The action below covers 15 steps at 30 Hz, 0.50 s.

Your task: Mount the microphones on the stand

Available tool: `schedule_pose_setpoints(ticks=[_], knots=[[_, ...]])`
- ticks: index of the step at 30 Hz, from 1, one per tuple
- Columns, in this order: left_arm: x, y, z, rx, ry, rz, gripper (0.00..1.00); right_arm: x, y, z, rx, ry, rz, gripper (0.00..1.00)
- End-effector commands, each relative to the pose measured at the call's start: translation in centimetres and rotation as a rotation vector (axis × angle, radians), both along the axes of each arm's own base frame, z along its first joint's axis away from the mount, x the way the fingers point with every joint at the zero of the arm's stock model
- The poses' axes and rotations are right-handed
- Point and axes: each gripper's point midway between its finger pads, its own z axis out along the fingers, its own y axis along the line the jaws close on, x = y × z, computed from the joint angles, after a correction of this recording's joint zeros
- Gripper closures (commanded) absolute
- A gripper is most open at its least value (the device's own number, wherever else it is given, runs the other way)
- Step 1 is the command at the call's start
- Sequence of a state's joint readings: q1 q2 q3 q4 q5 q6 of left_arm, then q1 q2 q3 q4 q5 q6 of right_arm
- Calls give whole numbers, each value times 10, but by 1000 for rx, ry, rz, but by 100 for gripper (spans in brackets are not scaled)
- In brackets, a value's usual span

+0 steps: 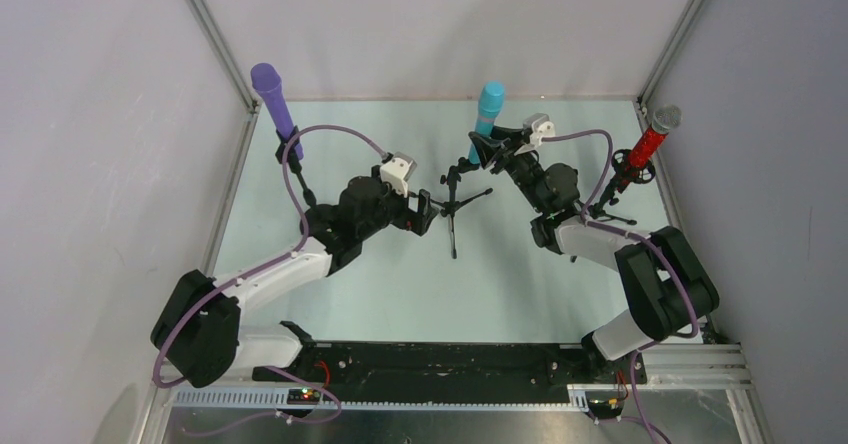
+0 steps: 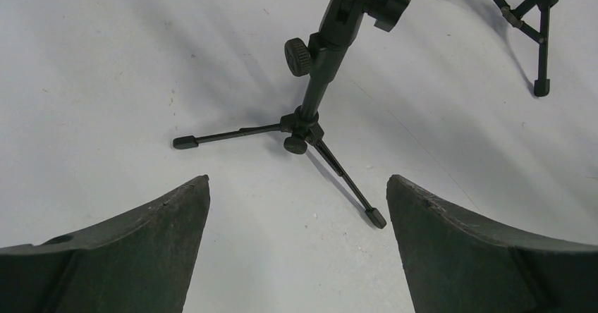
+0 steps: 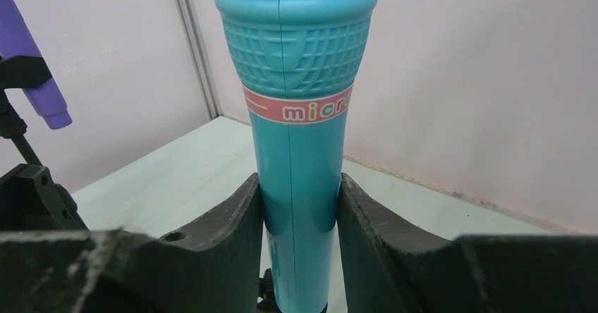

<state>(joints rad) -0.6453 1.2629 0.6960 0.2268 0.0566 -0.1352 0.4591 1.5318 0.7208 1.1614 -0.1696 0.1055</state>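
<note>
— Status, left to right?
— The purple mic [image 1: 272, 99] sits in the left stand [image 1: 298, 179]. Your left gripper [image 2: 297, 186] hangs wide open and empty, near the middle stand [image 2: 317, 80] on the worktop [image 1: 400, 284].
— And the others?
— Your right gripper [image 3: 300, 186] is clamped on the teal mic [image 3: 296, 115], upright by the middle stand's top. The red mic [image 1: 652, 142] sits in the right stand [image 1: 622, 186].

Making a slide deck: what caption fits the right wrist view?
Right pincer shut on the teal microphone below its pink ring, purple microphone at far left.
</note>
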Motion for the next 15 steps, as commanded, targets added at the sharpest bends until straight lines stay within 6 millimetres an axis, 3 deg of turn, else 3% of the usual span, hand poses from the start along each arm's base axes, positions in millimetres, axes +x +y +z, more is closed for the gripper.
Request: schedule_pose_setpoints(ticks=[1, 15], knots=[[7, -7, 24, -44, -42, -9, 2, -3, 14, -62, -100, 157, 45, 100], [9, -7, 36, -24, -82, -29, 2, -2, 17, -88, -90, 213, 54, 100]])
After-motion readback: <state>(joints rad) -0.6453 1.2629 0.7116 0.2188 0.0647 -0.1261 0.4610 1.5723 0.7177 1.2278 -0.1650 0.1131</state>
